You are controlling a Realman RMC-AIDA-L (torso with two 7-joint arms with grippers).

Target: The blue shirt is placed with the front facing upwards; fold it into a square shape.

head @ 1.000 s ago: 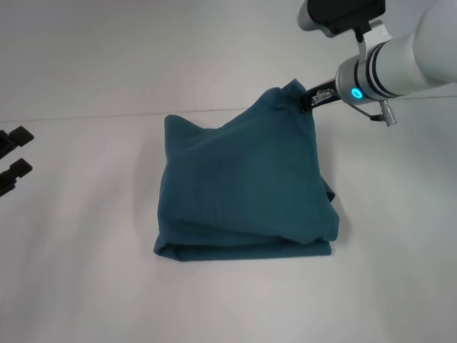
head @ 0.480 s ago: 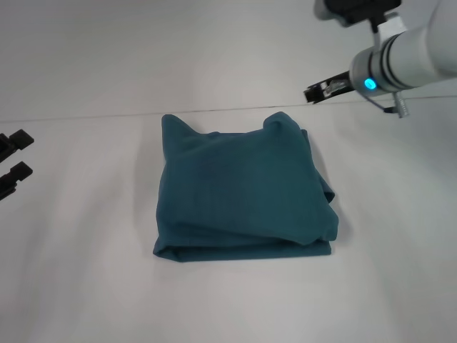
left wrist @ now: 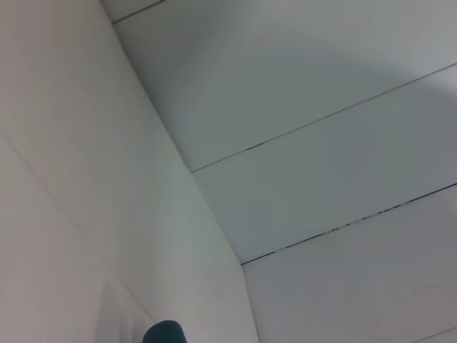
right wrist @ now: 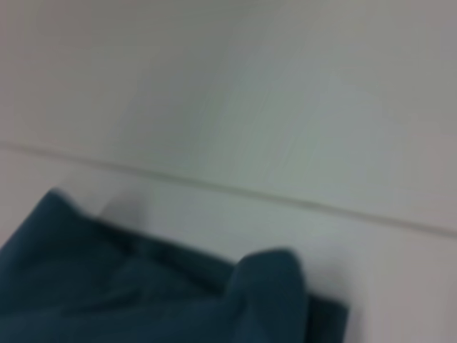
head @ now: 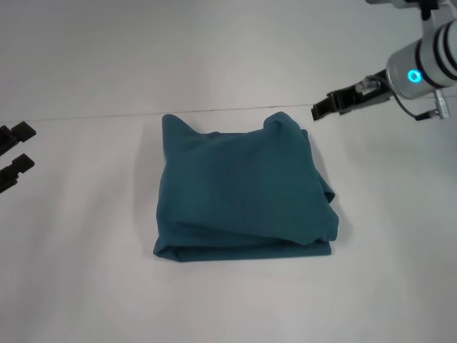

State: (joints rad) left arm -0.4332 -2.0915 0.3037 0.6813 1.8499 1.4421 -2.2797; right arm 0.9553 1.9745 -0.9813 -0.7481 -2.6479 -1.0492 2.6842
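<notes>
Dark teal-blue cotton shirt [head: 244, 191] folded into a rough square, lying centre frame on the white table [head: 86, 286]. Right gripper [head: 320, 109] upper right, clear of the cloth, holding nothing; jaw gap: cannot tell. Left gripper [head: 13, 151] parked far left edge, wide open.

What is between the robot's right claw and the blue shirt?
Nothing visible. The right claw hangs in open air just beyond the far right corner of the folded blue shirt, with only bare table below. The left claw sits off to the side.
</notes>
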